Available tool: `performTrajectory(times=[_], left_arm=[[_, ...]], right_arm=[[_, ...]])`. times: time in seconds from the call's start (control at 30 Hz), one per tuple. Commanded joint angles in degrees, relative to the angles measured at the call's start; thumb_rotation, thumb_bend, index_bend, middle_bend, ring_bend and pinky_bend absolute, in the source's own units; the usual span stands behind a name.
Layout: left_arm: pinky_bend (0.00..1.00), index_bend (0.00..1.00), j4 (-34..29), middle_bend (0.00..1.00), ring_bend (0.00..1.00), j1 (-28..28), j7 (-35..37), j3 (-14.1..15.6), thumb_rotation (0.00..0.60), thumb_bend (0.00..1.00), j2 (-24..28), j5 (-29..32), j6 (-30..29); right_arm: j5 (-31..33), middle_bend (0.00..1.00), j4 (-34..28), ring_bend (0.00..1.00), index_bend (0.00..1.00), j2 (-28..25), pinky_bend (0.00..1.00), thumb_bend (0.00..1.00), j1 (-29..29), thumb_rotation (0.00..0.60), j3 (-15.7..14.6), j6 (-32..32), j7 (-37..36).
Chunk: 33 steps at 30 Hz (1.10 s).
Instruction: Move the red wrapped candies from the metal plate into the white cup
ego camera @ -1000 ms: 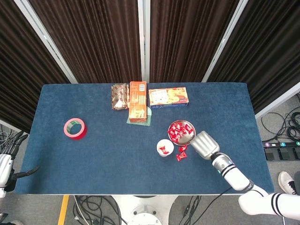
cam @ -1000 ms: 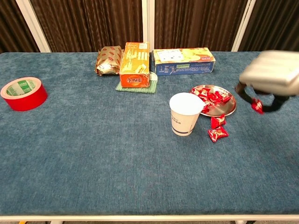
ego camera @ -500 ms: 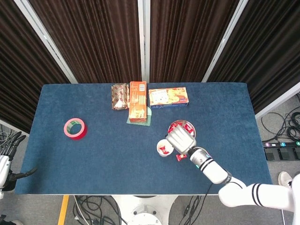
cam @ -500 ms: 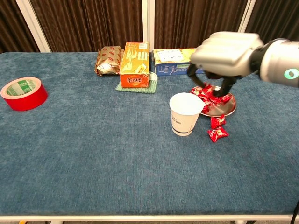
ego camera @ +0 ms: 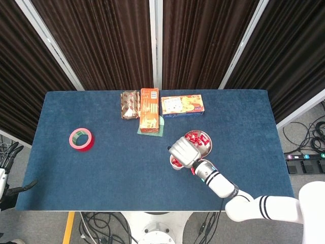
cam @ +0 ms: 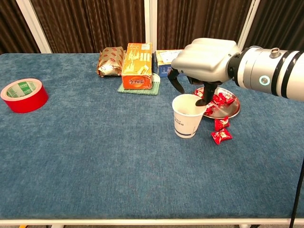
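The white cup stands on the blue table, just left of the metal plate. The plate holds several red wrapped candies. My right hand hovers directly over the cup, with dark fingertips dipping to its mouth. Whether a candy sits between them is hidden. From the head view, the right hand covers most of the cup, which shows red inside, and the plate lies just beyond. My left hand hangs off the table's left edge, fingers apart and holding nothing.
Two loose red candies lie on the table right of the cup. An orange box, a brown packet and a blue biscuit box stand at the back. A red tape roll sits far left.
My right hand swung left from beyond the plate, where it held a red candy, across the plate to above the cup. The left hand has barely moved.
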<state>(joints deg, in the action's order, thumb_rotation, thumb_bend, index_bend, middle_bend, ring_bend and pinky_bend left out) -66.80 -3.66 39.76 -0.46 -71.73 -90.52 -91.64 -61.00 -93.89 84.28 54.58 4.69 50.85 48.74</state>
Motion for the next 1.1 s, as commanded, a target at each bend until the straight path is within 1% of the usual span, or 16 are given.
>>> performTrajectory(times=[0.03, 0.17, 0.3, 0.4, 0.6, 0.8, 1.1], left_arm=[[0.11, 0.13, 0.0, 0.08, 0.03, 0.0, 0.1, 0.1, 0.6, 0.14, 0.0, -0.1, 0.0], [0.11, 0.13, 0.1, 0.08, 0.03, 0.0, 0.2, 0.0, 0.6, 0.14, -0.1, -0.2, 0.0], [0.11, 0.13, 0.3, 0.08, 0.03, 0.2, 0.4, 0.0, 0.6, 0.14, -0.2, -0.1, -0.1], [0.11, 0.13, 0.5, 0.08, 0.03, 0.3, 0.6, 0.1, 0.6, 0.14, -0.2, 0.0, -0.1], [0.11, 0.13, 0.5, 0.08, 0.03, 0.2, 0.5, 0.0, 0.6, 0.14, -0.1, -0.2, -0.2], [0.11, 0.13, 0.3, 0.07, 0.03, 0.0, 0.3, -0.1, 0.6, 0.14, -0.1, -0.2, -0.1], [0.11, 0.13, 0.6, 0.07, 0.03, 0.1, 0.8, -0.2, 0.6, 0.14, -0.1, 0.1, 0.1]], right_arm=[[-0.7, 1.0, -1.1, 1.0, 0.48, -0.9, 1.0, 0.1, -0.3, 0.6, 0.0, 1.0, -0.7], [-1.7, 1.0, -3.4, 1.0, 0.48, -2.8, 1.0, 0.1, -1.5, 0.6, -0.5, 3.0, -1.6], [-2.1, 1.0, -4.5, 1.0, 0.48, -4.6, 1.0, 0.1, -4.2, 0.6, -2.6, 4.5, -3.8], [-1.6, 1.0, -3.2, 1.0, 0.48, -4.9, 1.0, 0.1, -5.6, 0.6, -3.9, 4.0, -5.9], [-1.1, 1.0, 0.8, 1.0, 0.48, -3.8, 1.0, 0.1, -7.1, 0.6, -6.1, 1.7, -8.7], [-1.3, 1.0, 3.2, 1.0, 0.48, -2.2, 1.0, 0.1, -7.2, 0.6, -6.9, -0.4, -9.6], [-0.8, 1.0, 5.0, 1.0, 0.48, -0.3, 1.0, 0.11, -7.1, 0.6, -7.4, -2.1, -9.1]])
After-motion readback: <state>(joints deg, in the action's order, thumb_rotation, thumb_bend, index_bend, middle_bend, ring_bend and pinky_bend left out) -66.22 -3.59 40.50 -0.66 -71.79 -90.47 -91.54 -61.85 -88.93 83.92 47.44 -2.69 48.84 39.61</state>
